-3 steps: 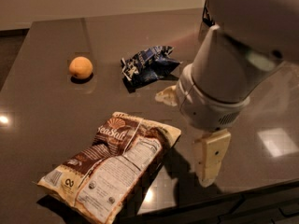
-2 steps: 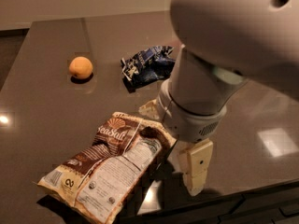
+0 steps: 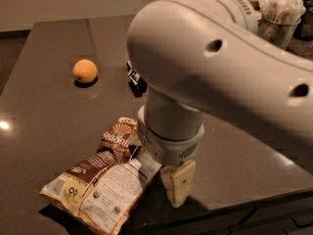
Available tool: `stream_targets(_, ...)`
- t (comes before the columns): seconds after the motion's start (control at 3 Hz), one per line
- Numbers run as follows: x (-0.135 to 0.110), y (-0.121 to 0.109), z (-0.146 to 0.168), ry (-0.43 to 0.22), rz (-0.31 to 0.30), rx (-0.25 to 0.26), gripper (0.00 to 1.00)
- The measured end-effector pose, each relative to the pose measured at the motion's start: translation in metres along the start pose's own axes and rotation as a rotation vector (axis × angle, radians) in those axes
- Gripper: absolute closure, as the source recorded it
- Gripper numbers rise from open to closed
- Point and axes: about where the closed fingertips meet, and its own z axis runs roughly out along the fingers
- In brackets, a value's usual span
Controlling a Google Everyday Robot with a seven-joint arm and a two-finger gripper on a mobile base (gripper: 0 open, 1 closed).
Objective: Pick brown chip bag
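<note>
Tool (image 3: pixel 169 181) — low, beneath the wrist (image 3: pixel 168 131)

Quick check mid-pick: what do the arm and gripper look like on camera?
The arm is a smooth off-white rounded shell with two dark round holes; its cylindrical wrist has a vent grille. The gripper, beside the brown chip bag, is cream and blocky with small dark dots.

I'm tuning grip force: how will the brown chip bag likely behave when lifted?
The brown chip bag looks puffy and crinkled, so it is probably light for its size and yielding under pressure. Its film seems smooth, so it may slip; held by one edge it would likely sag. The gripper hangs beside its white label panel.
</note>
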Motion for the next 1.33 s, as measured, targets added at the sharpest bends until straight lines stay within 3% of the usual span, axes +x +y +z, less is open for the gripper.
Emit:
stream_targets(0.33, -0.001, -0.005, 0.010, 0.013, 0.007, -0.046, 0.41)
stream_targets(0.67, -0.002, -0.011, -0.003, -0.015, 0.012, -0.084, 0.73)
stream_targets(1.0, -0.002, -0.024, -0.036, -0.074, 0.027, -0.058, 0.95)
stream_targets(1.33, 0.001, -0.041, -0.090, -0.180, 0.044, 0.011, 1.00)
